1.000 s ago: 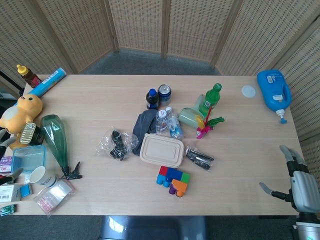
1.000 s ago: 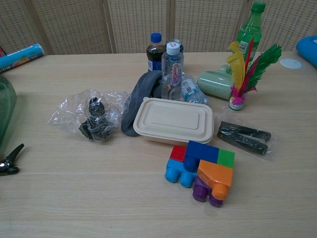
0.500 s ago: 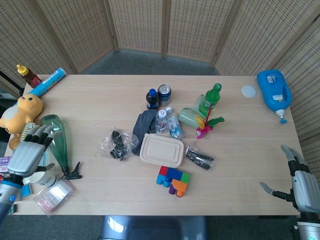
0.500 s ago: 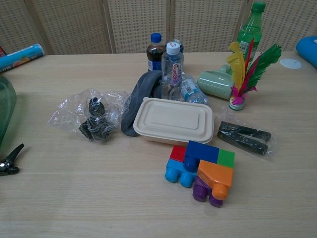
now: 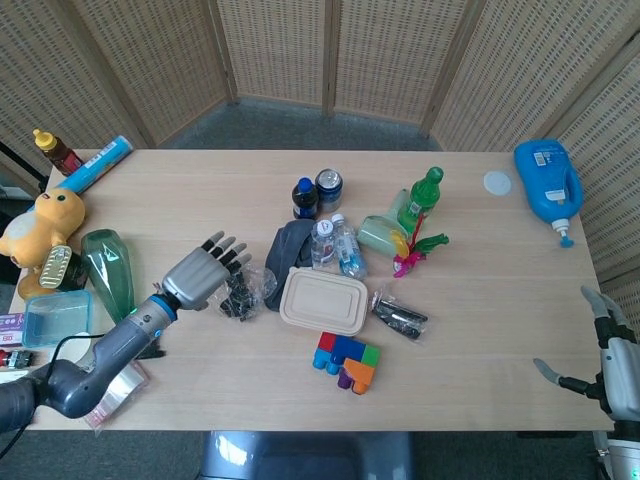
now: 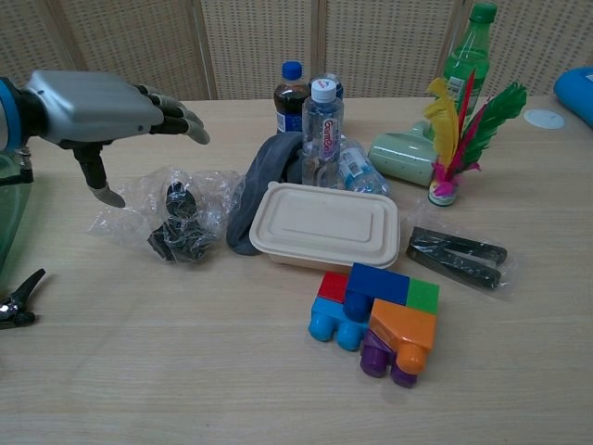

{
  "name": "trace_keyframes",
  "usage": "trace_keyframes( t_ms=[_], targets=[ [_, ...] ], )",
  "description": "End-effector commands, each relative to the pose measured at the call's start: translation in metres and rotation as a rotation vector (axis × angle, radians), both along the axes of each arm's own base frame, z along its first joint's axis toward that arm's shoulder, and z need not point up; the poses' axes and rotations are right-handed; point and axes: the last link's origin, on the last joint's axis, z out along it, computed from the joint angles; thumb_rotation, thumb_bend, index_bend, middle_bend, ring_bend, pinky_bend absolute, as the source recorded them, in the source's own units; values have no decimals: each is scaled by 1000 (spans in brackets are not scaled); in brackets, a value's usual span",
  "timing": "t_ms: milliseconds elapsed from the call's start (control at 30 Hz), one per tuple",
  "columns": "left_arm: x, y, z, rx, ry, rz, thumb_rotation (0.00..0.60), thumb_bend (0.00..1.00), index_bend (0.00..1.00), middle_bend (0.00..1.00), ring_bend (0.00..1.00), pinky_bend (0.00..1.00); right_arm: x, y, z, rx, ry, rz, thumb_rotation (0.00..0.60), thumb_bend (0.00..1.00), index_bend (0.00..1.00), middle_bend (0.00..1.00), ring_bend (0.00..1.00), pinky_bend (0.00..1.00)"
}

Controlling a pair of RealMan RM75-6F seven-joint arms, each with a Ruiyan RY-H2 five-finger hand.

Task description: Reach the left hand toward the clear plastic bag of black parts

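Observation:
A crumpled clear plastic bag of black parts (image 5: 237, 297) (image 6: 176, 225) lies on the wooden table, left of a beige lidded box. My left hand (image 5: 197, 274) (image 6: 102, 109) hovers over the bag's left side with fingers spread and nothing in it; the thumb points down toward the bag's left edge. Part of the bag is hidden under that hand in the head view. My right hand (image 5: 615, 362) stays off the table's front right corner, fingers apart and empty.
A beige lidded box (image 5: 323, 300) sits right of the bag, a grey cloth (image 5: 289, 246) and bottles (image 5: 331, 240) behind it. Toy blocks (image 5: 348, 362) lie in front. A green spray bottle (image 5: 108, 275) and blue tub (image 5: 56, 317) lie left.
My left hand has swept from the table's left edge rightward to just above the bag. The right hand has shifted slightly sideways at the right edge.

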Motion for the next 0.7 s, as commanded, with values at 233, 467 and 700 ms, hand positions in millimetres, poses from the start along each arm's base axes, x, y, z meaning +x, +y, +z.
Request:
trace_keyframes(
  t_ms=[233, 467, 700],
  targets=[
    [-10, 4, -28, -41, 85, -16, 600, 0, 113, 0, 0, 0, -6, -1, 5, -4, -7, -16, 583, 0, 0, 0, 0, 0],
    [-14, 13, -57, -62, 129, -3, 600, 0, 121, 0, 0, 0, -7, -1, 6, -8, -8, -22, 581, 0, 0, 0, 0, 0],
    [-16, 13, -72, -85, 172, -8, 600, 0, 126, 0, 0, 0, -9, -2, 7, -13, -12, -27, 585, 0, 0, 0, 0, 0]
  ],
)
